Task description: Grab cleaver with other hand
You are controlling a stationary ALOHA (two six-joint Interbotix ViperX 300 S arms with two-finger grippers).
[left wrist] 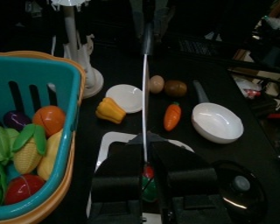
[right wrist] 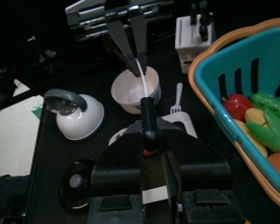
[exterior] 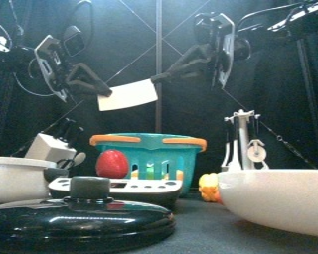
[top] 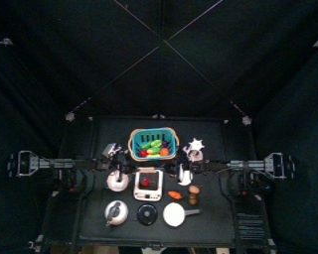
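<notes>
Cleaver (exterior: 127, 96) is mid-air in front of the basket (exterior: 148, 144), both arms on it. Left end effector (exterior: 90, 87) clamps the blade's far end; right end effector (exterior: 165, 74) closed on the handle. Advice: confirm right grip firm w/o slip before left lets go, keep blade level.

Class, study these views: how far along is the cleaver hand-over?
Done: the white-bladed cleaver is lifted in the air. In hand: the left gripper holds its blade end, while the right gripper appears shut on the handle. Left: the left gripper must release.
</notes>
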